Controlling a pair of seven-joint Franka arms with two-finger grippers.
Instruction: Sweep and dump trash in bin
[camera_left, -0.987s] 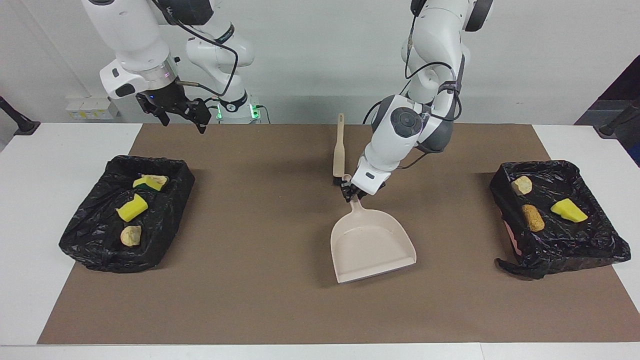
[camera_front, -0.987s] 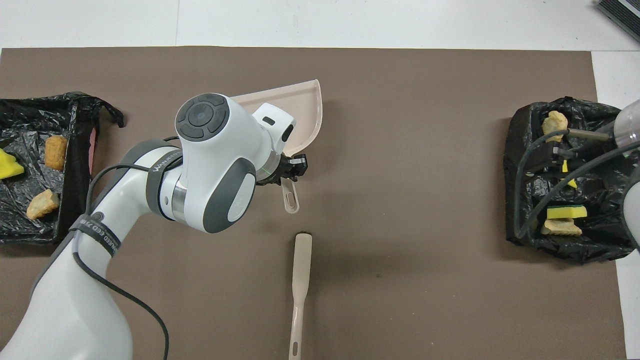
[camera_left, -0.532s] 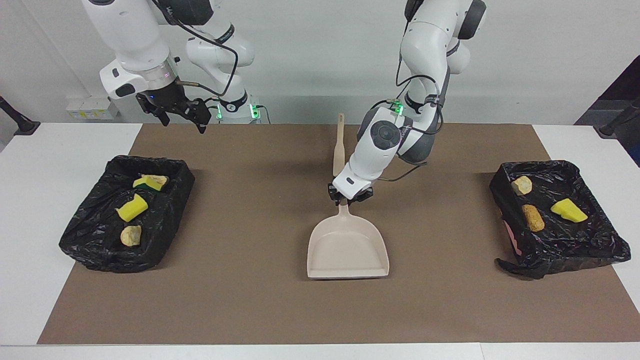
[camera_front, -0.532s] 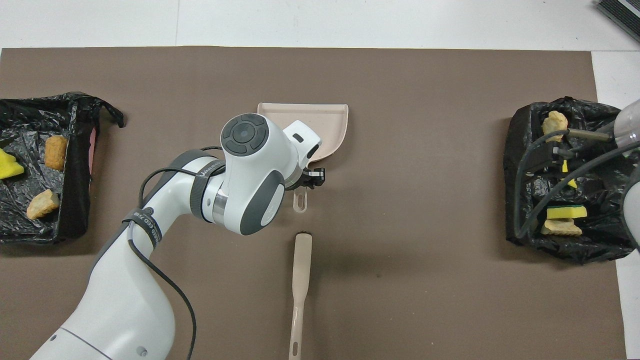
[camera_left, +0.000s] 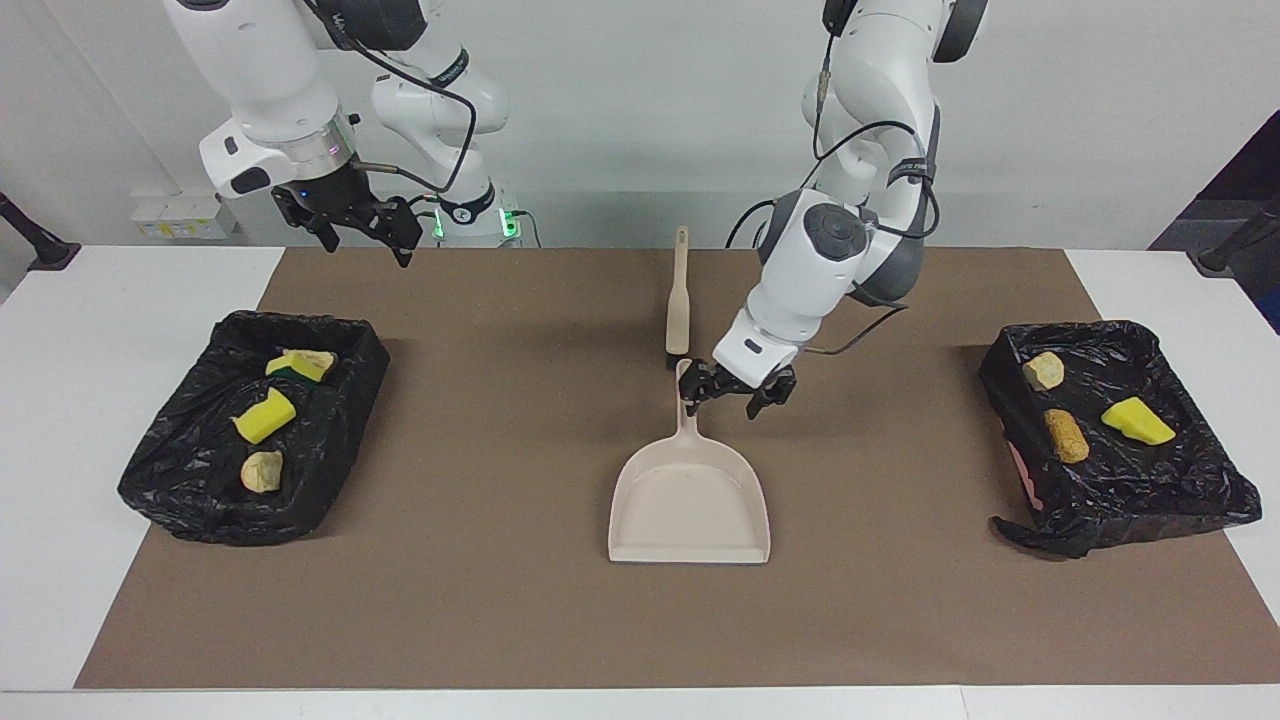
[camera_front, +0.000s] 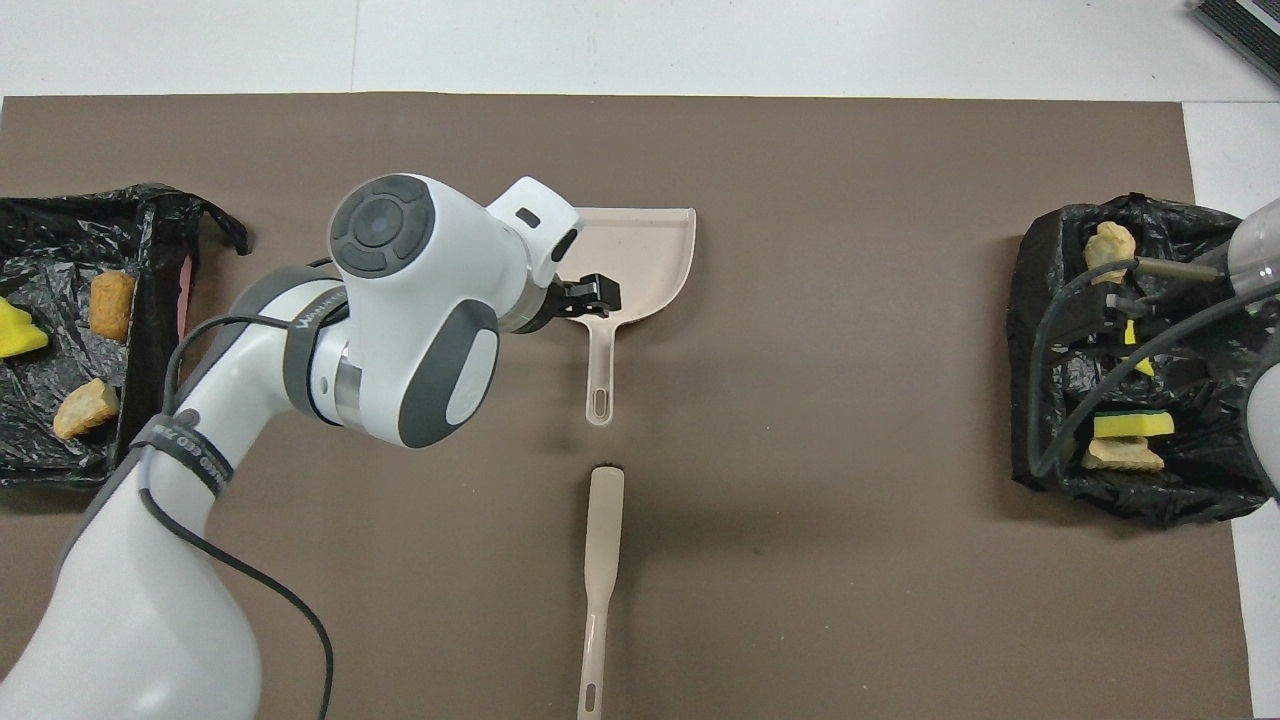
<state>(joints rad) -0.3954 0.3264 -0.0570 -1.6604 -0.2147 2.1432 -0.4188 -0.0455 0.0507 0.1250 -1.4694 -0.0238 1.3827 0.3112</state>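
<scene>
The beige brush (camera_left: 679, 290) lies flat on the brown mat (camera_left: 500, 620), nearest to the robots; it is long and thin. Just farther from the robots than the brush lies the beige dustpan (camera_left: 690, 500), smooth plastic, flat on the mat, with its handle toward the brush.

The left gripper (camera_left: 738, 392) hangs just beside the dustpan handle, fingers spread wide, holding nothing. The right gripper (camera_left: 362, 222) waits in the air over the mat edge, toward the right arm's end from the brush, fingers also wide and empty.

Toward the right arm's end from the dustpan stands a bin with a crinkled black bag (camera_left: 190, 470). In it is trash: a green-and-yellow sponge piece (camera_left: 297, 366), a yellow sponge chunk (camera_left: 264, 416) and a pastry piece (camera_left: 262, 470).

Toward the left arm's end stands a second black-lined bin (camera_left: 1200, 500). It holds a pale pastry piece (camera_left: 1043, 370), a brown pastry roll (camera_left: 1066, 435) and a yellow sponge wedge (camera_left: 1136, 421).
</scene>
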